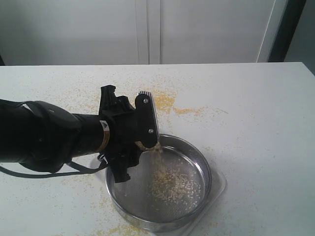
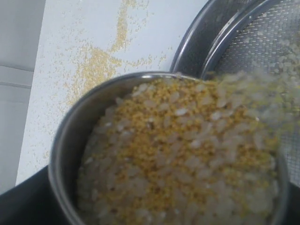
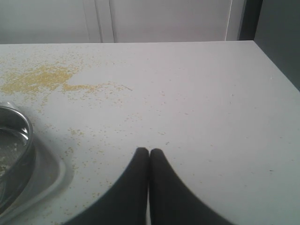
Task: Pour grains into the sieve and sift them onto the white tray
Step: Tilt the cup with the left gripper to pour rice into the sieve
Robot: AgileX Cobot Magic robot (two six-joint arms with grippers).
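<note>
My left gripper is shut on a small steel cup and holds it tilted over the far-left rim of the sieve. The cup brims with grains, whitish rice mixed with yellow meal. A thin stream of grains falls onto the mesh, where a pale heap lies. The sieve sits on the white tray, of which only a corner shows. My right gripper is shut on nothing, well above the table to the right of the sieve and the tray. It is out of the exterior view.
Spilled yellow meal is strewn on the white table behind the sieve, with more scattered around the tray. The table's far edge meets a pale wall. Its right edge lies well away from the right gripper.
</note>
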